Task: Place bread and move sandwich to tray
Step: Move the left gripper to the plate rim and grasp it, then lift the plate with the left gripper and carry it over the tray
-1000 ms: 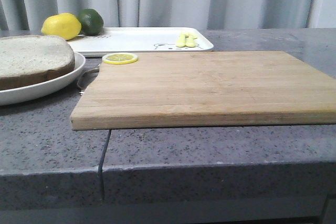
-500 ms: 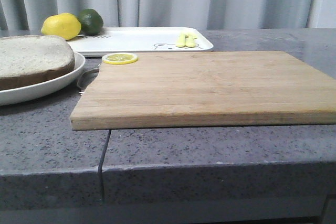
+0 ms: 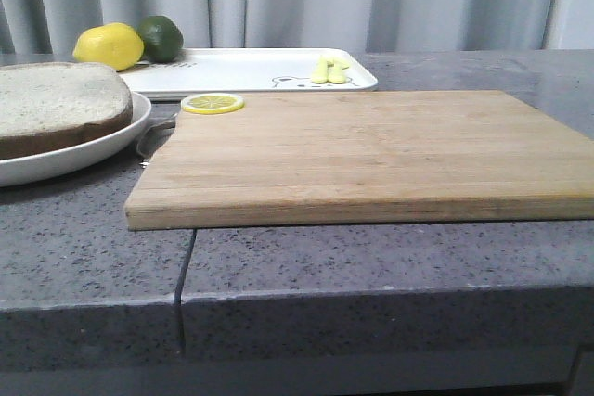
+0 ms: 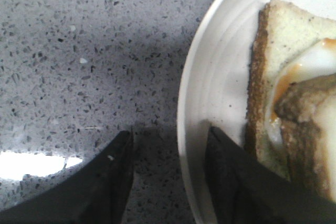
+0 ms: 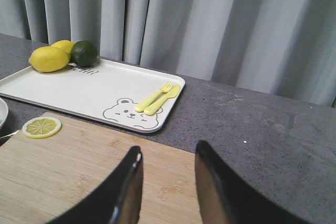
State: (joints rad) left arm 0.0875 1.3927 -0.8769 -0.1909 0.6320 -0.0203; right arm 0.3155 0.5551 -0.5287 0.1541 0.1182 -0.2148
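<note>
Nothing has moved — tray [image 5: 79, 95] lettering beside the bear is unreadable.

Left pincer [image 4: 170, 169] and right pincer [image 5: 168, 179] both gape.

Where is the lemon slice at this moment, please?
In the front view, the lemon slice lies on the far left corner of the cutting board, just in front of the tray and right of the plate.

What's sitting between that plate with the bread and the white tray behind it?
In the front view, nothing lies between the plate and tray; just bare countertop.
</note>
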